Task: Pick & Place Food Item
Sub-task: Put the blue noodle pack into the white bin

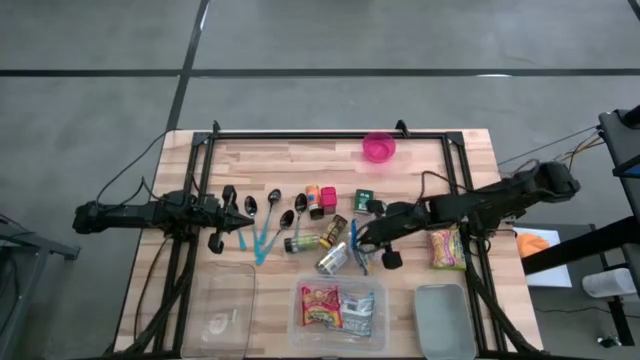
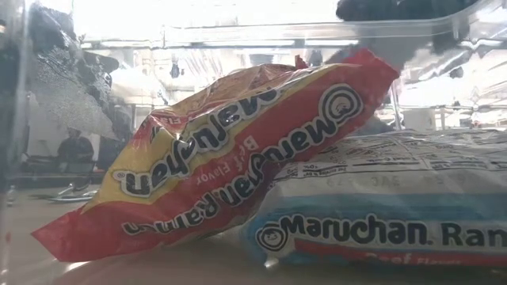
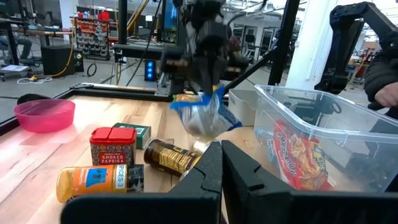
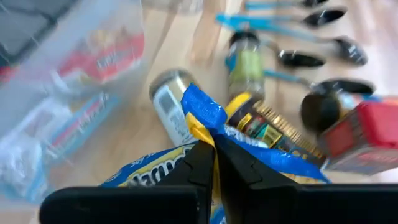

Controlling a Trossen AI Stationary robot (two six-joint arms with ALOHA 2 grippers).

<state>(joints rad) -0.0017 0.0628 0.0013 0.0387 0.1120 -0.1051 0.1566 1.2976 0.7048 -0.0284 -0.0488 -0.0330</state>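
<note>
The right gripper (image 4: 214, 163) has pinched the blue ramen packet (image 4: 205, 118) by its crimped edge, lifted over the jars — probably bound for the clear bin (image 1: 300, 335); left gripper (image 3: 221, 163) waits clenched, empty

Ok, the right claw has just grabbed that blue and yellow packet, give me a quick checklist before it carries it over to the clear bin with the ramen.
1. Right claw shut on the blue and yellow packet: ok, it pinches the packet's crimped end.
2. Packet lifted off the table: ok, the left wrist view shows it hanging above the small brown jar.
3. Grip secure for carrying: cannot tell, only a thin edge is held.
4. Clear bin open: ok, no lid, with room above the two ramen packs.
5. Left claw out of the way: ok, shut by the black spoons, away from the bin.
</note>
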